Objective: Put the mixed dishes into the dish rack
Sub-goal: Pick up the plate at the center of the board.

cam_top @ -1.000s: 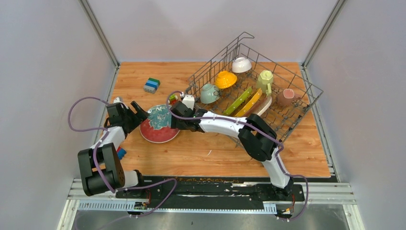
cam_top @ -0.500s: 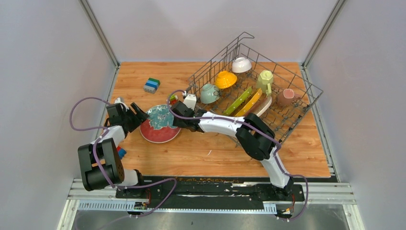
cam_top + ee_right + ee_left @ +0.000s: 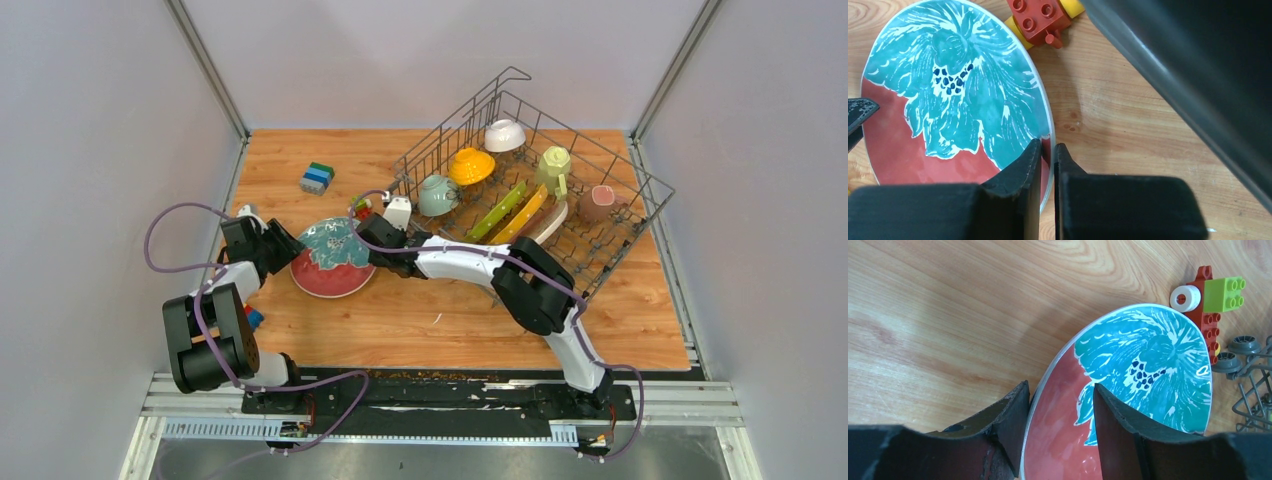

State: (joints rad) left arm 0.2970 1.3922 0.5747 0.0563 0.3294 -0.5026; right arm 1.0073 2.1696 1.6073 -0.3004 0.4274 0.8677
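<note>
A red plate with a teal flower (image 3: 332, 262) lies on the wooden table, left of the dish rack (image 3: 600, 148). My right gripper (image 3: 1049, 145) is shut on the plate's (image 3: 948, 100) right rim. My left gripper (image 3: 1059, 387) straddles the opposite rim of the plate (image 3: 1148, 370), jaws apart, one finger under the rim and one over the face. In the rack sit a white bowl (image 3: 504, 134), a yellow bowl (image 3: 470, 165), a teal mug (image 3: 437, 194), a pale-green mug (image 3: 555, 162), a pink mug (image 3: 600, 202) and upright lime-green (image 3: 497, 211) and yellow plates (image 3: 522, 214).
Toy blocks lie at the back left (image 3: 317, 177), between plate and rack (image 3: 1218, 295) (image 3: 1040, 15), and beside the left arm (image 3: 253, 318). A corner of the rack with its feet (image 3: 1253, 390) is close to the plate. Grey walls enclose the table.
The right jaws closed onto the plate's right rim. The left jaws narrowed around the left rim. The plate hardly moved.
</note>
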